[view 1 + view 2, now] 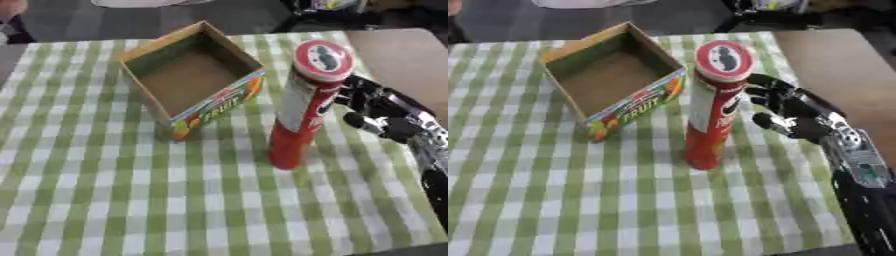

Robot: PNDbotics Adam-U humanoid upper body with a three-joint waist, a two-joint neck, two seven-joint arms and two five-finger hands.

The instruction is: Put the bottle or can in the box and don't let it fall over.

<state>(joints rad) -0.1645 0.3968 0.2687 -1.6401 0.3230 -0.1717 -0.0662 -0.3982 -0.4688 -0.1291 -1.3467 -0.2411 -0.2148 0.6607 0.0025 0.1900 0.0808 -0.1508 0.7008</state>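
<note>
Our right hand (798,117) comes in just right of the red can (710,107), fingers spread and curled toward its side; we cannot tell whether they touch. Upright on the checked cloth (579,200), the can stands just right of the open box (614,75).

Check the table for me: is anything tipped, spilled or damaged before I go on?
Nothing stands out. The red can stands upright on the checked cloth, lid on, beside the empty open box. The right hand is at the can's side, fingers curled toward it. No spill shows.
</note>
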